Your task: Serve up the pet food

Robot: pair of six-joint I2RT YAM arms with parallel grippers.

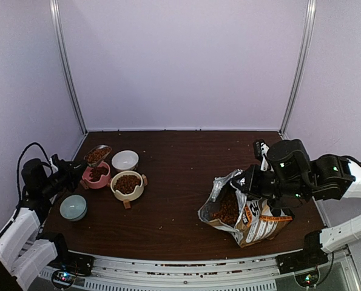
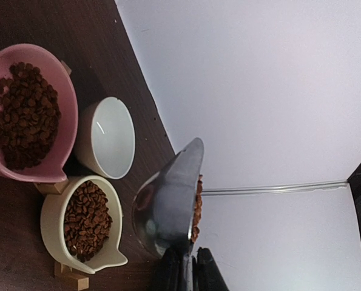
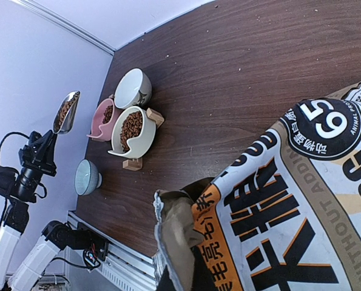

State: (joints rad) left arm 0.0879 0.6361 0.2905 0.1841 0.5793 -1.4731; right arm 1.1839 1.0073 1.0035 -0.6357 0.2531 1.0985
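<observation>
1. The left pincer (image 2: 186,270) is clenched on the handle of the metal scoop (image 2: 167,203). The left wrist view shows this grip from close.
2. The scoop is held in the air near the pink bowl (image 2: 62,91), at the left side of the table (image 1: 180,151).
3. The pet food (image 2: 86,221) lies in the cream bowl (image 2: 50,227), in the pink bowl and in the scoop.
4. Only the top view also shows kibble inside the open bag (image 1: 253,221). The right wrist view gives just its printed outside.
5. The white bowl (image 2: 107,138) shows its bare inner wall.
6. The pale blue bowl (image 1: 73,207) stands nearer the arms. It appears in the top and right wrist views, not in the left wrist view.
7. The right pincer (image 1: 248,180) is clenched on the upper edge of the bag.
</observation>
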